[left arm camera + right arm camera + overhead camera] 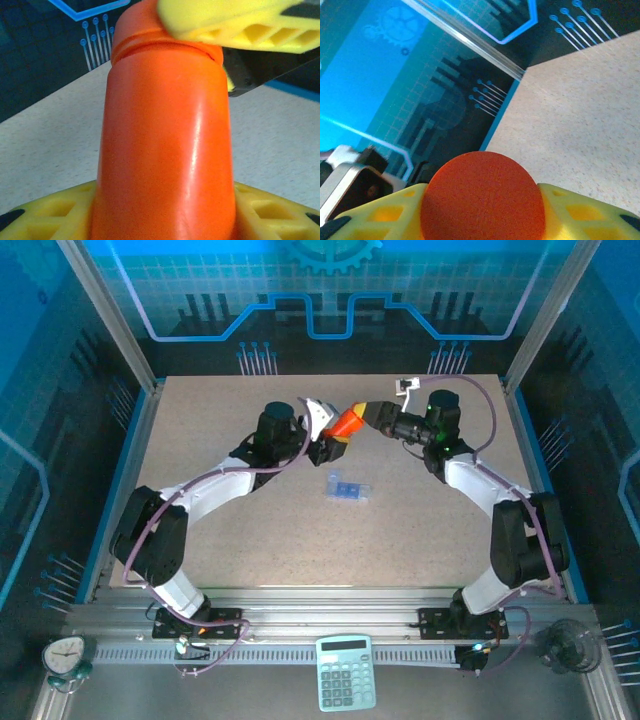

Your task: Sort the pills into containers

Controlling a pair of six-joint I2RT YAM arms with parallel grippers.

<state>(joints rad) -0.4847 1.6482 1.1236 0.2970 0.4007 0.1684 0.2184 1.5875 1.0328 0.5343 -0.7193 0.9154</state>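
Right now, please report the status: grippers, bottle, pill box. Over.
Left gripper shut on orange bottle, held off the table. Right gripper shut on its cap. Blue pill box on table beneath, apart from both.

The speckled beige tabletop lies bare along its left, right and near stretches, giving a gripper free passage there. Near the middle a small flat translucent blue plastic pill box lies with open surface all round it. Over the far middle, an orange cylindrical plastic bottle, clamped between the left gripper and right gripper, joins both arms into one barrier. Slanting metal frame posts bound the far corners.
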